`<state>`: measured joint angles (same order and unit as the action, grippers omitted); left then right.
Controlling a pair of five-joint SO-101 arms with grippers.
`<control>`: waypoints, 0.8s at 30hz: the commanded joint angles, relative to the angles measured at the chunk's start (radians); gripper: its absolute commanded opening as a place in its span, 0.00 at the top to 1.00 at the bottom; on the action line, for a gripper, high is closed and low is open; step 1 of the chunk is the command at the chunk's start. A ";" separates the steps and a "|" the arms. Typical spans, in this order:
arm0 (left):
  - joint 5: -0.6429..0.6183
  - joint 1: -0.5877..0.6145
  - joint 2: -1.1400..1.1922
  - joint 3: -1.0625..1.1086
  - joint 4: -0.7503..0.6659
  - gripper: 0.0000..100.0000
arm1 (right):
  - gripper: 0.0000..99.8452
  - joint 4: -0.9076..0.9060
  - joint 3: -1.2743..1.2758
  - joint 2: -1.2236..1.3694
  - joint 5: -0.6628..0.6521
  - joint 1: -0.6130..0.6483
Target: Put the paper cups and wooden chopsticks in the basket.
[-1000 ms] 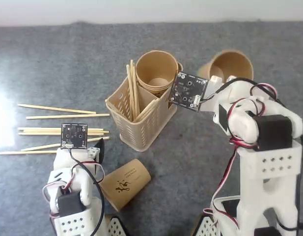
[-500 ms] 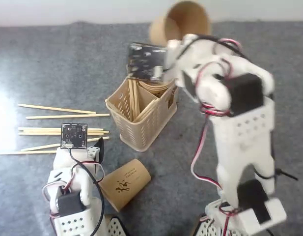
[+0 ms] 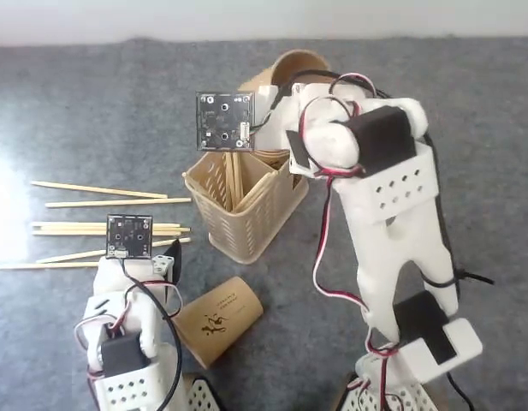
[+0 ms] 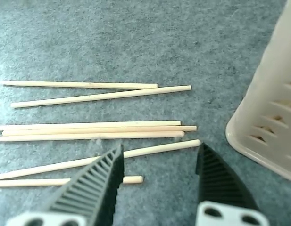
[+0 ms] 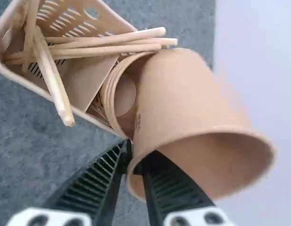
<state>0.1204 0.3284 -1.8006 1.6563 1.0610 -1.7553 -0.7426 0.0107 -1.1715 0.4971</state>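
Beige slatted plastic basket (image 3: 246,210), divided into compartments, upright at mid tabletop (image 3: 92,103), which has a grey felt-like cover.

Brown paper cups:
- One tilted cup (image 5: 192,136), rim pinched between the fingers of the right end effector (image 5: 133,160), which is narrowed onto the cup wall. Its base points down at the basket's far compartment; from above, the cup (image 3: 293,64) sits over the far side of the basket.
- Nested stack of cups (image 5: 119,99) standing inside that compartment, just beside the base of the held cup.
- One printed cup (image 3: 216,318) lying on its side on the tabletop, near the front of the basket and beside the left arm.

Pale wooden chopsticks:
- Several sticks (image 5: 107,44) leaning inside the basket's other compartment.
- Loose group (image 4: 93,129) lying roughly parallel on the tabletop beside the basket.

Left end effector (image 4: 159,165): fingers spread wide, holding nothing, hovering over the nearest loose chopsticks.
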 commanded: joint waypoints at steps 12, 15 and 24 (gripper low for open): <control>0.008 -0.008 -0.018 -0.005 -0.023 0.76 | 0.99 -0.041 0.055 -0.131 0.040 -0.064; 0.008 -0.008 -0.018 -0.005 -0.023 0.76 | 0.99 -0.039 0.106 -0.160 0.038 -0.117; 0.008 -0.008 -0.018 -0.005 -0.025 0.76 | 0.99 -0.033 0.279 -0.162 0.043 -0.028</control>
<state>0.1204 0.3284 -1.8006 1.6563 1.0610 -1.7553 -0.4757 -0.1151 -1.1423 0.4066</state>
